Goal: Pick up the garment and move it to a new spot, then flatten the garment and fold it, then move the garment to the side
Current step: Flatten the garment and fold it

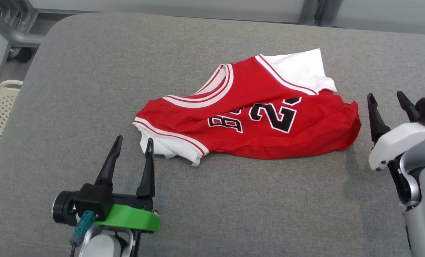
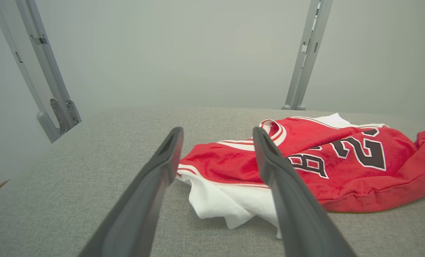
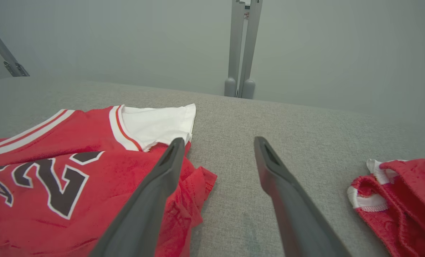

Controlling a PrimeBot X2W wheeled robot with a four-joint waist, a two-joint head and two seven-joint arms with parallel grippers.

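As the left fingers (image 1: 147, 171) and right fingers (image 1: 376, 121) stand released and empty, each should pinch its near garment (image 1: 269, 142) end, pulling toward the bench (image 1: 91, 89) sides.

A grey fabric-covered table (image 1: 91, 89) with rounded corners carries a red jersey (image 1: 305, 132) with white sleeves and black numbers, lying crumpled and partly folded over near its middle. A small red-and-white garment (image 3: 405, 200) lies bunched on the same surface, apart from the jersey's hem end.

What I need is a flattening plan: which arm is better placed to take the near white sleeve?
Left. The left gripper, open, points at the sleeve, one fingertip right beside it. The right gripper, also open, sits at the opposite red end of the jersey.
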